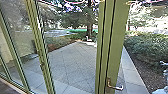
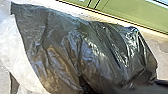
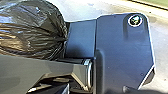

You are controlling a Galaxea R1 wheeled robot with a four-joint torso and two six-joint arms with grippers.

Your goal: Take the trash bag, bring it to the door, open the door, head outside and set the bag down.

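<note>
Trash bag seems picked up and brought near the door; getting outside and setting down remain. Either claw's grip, I cannot tell.

Daylight, bright throughout. Head view: trees bleach toward white in places; paving lies pale; hedge holds dark patches of shade. Wrist views: bag carries white glints; floor glares near white.

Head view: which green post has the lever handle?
The broad post right of centre, nearly upright, with the lever handle low on it. The slanting posts on the left are narrower.
</note>
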